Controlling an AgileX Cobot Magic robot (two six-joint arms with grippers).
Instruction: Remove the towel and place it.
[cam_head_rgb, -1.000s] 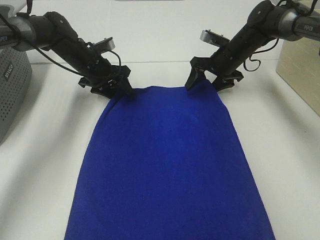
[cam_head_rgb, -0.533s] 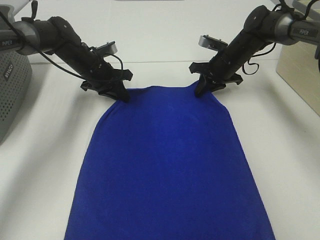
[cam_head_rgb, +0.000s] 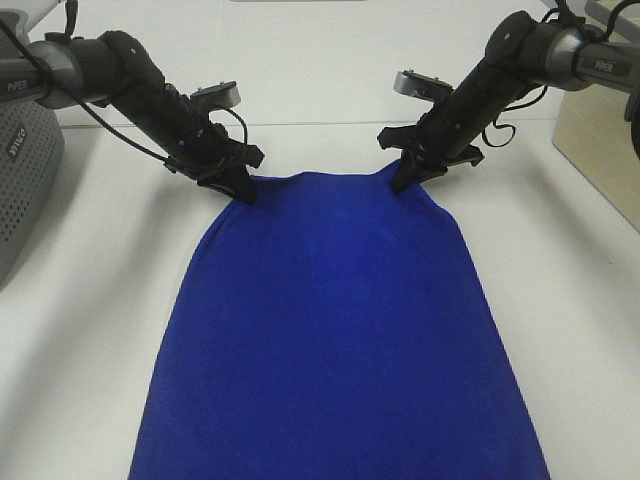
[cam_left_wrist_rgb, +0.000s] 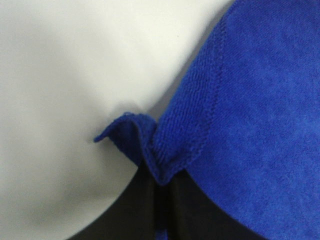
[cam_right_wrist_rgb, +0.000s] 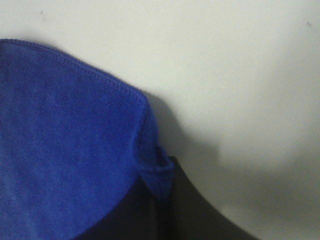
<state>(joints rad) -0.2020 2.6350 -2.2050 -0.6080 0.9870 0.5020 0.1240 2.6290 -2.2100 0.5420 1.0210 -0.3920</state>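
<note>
The towel (cam_head_rgb: 335, 330) is a large royal-blue cloth spread over the white table, running from the middle down past the near edge of the exterior high view. My left gripper (cam_head_rgb: 243, 190) is shut on its far left corner, and my right gripper (cam_head_rgb: 402, 182) is shut on its far right corner. In the left wrist view the towel's hemmed corner (cam_left_wrist_rgb: 150, 150) is pinched into a fold between the dark fingers (cam_left_wrist_rgb: 155, 210). The right wrist view shows the other towel corner (cam_right_wrist_rgb: 155, 175) bunched between the closed fingers (cam_right_wrist_rgb: 195, 210).
A grey perforated basket (cam_head_rgb: 25, 175) stands at the left edge of the table. A beige box (cam_head_rgb: 600, 150) sits at the right edge. The white table (cam_head_rgb: 320, 80) stretches beyond the towel's far edge.
Both grippers have closed from open onto the towel's far corners. The corners are now drawn into small peaks, and the arms have shifted slightly.
</note>
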